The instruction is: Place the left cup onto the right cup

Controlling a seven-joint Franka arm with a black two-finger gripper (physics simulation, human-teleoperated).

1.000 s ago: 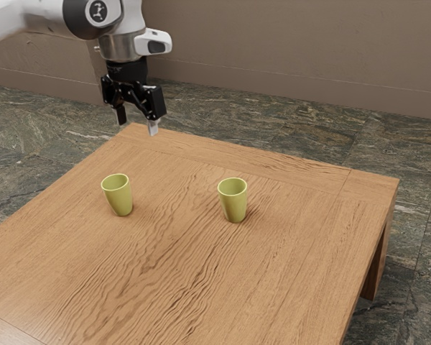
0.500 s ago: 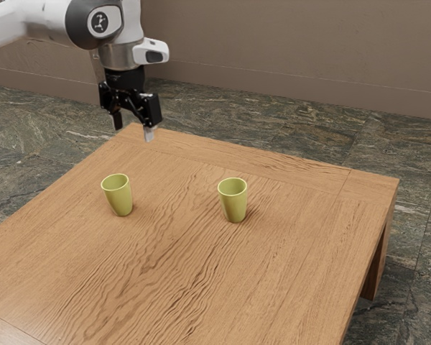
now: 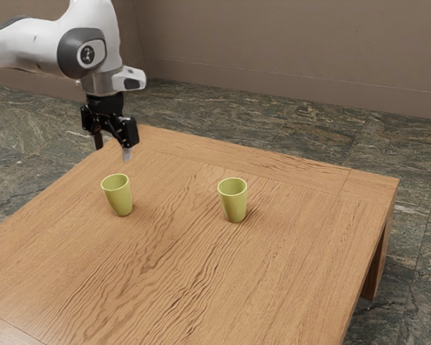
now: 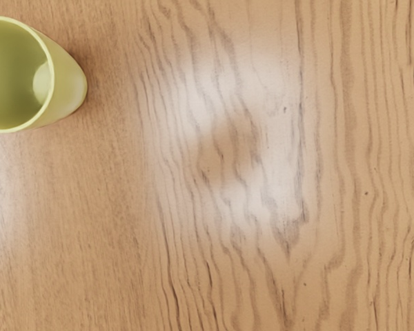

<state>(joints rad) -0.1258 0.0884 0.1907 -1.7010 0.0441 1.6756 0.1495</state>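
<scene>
**Open gripper over far-left table, both cups standing free**

Exterior view, going from its left. My arm (image 3: 29, 50) comes in from the upper left, white with a grey joint. My gripper (image 3: 113, 147) hangs off it pointing down, above the table (image 3: 201, 273) near the far left edge. My fingers (image 3: 127, 153) are spread apart with nothing between them. They touch neither the wood nor a cup.

Next is the left cup (image 3: 118, 194), the one to be moved. It is yellow-green, upright, mouth up, and stands on the table near its left side. It sits just in front of and below my gripper, with clear air between the two.

Further toward the exterior view's right is the right cup (image 3: 233, 200). Same colour and same shape, upright, mouth up, about mid-table. It is well apart from the left cup, with bare wood between them. Nothing sits in or on it that I can see.

Past that, the tabletop runs bare to its right edge. Around the table is a dark marbled stone floor (image 3: 273, 122), and behind it a plain brown wall (image 3: 309, 43).

Wrist view looks straight down on wood grain. The left cup (image 4: 24, 74) is seen from above, off to one side of my hand and not under it. Its inside looks empty.
</scene>
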